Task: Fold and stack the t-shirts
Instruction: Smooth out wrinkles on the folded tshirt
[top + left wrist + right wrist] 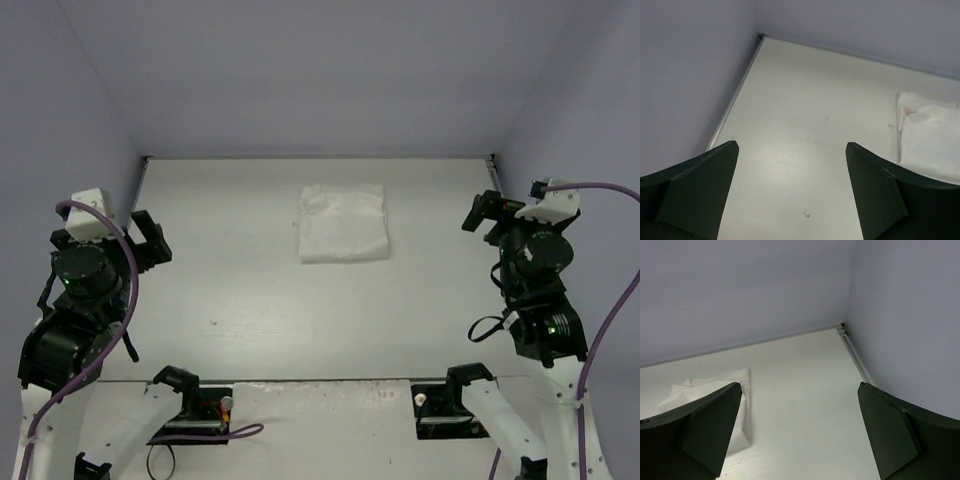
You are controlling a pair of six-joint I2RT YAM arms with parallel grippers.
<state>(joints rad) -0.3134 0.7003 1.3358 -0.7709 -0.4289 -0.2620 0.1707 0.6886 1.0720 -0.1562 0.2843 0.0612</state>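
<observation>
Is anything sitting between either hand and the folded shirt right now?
Nothing visible. Only bare table lies between the left hand and the folded t-shirt, and likewise for the right hand. Both hands are open, empty and off to the sides of the shirt.

a white tabletop (250, 300) with a faint grain forms the floor of a pale lavender enclosure, shut in by a back wall (320, 80), a left wall (60, 110) and a right wall (590, 90). a thin metal strip (735, 97) runs where the tabletop meets the left wall. a small dark speck (213, 322) marks the tabletop's near left part.
</observation>
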